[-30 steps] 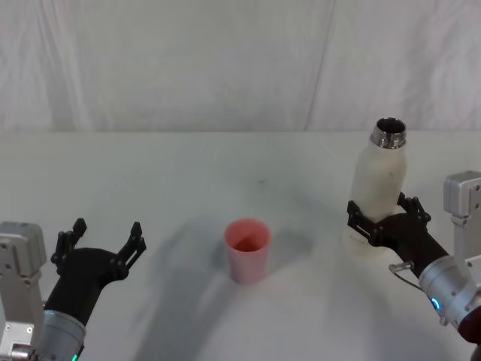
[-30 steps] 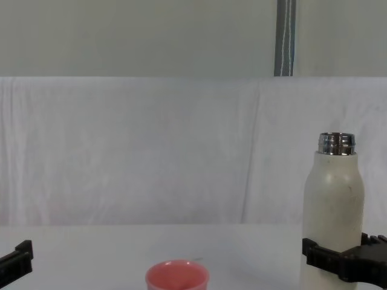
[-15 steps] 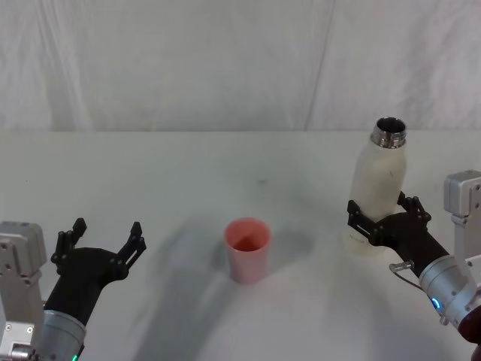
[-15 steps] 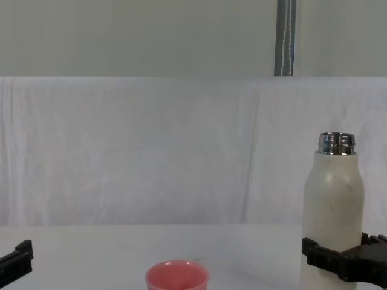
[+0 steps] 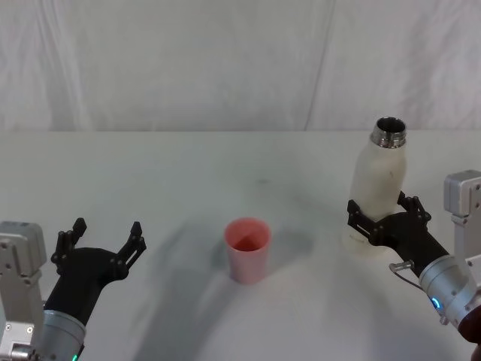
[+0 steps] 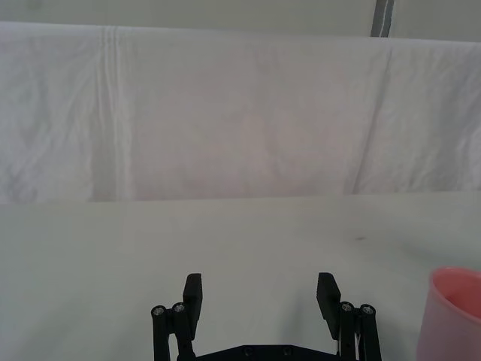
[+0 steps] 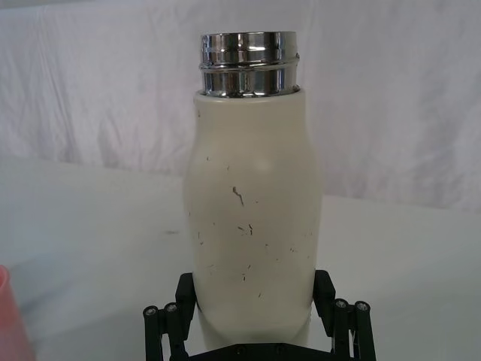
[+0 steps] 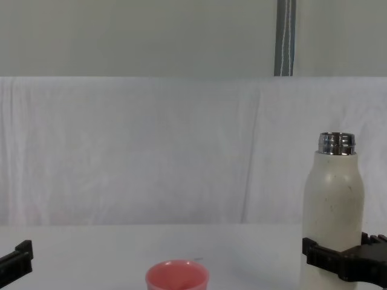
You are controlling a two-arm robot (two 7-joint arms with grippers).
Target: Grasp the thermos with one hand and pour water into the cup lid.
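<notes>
The thermos [image 5: 379, 188] stands upright at the right of the table, cream-white and speckled, its steel neck open with no cap on it. My right gripper [image 5: 382, 218] is open around its lower body, one black finger on each side, as the right wrist view [image 7: 254, 289] and the chest view [image 8: 341, 255] show. The pink cup lid [image 5: 247, 248] stands upright near the table's middle, well left of the thermos [image 8: 332, 205]. My left gripper [image 5: 103, 237] hovers open at the lower left, nothing between its fingers [image 6: 192, 289], with the cup lid [image 6: 458, 312] off to its side.
A white cloth covers the table [image 5: 188, 173] and hangs as a backdrop behind it. A grey metal pole [image 8: 285, 37] rises behind the backdrop. Bare tabletop lies between the cup lid and each gripper.
</notes>
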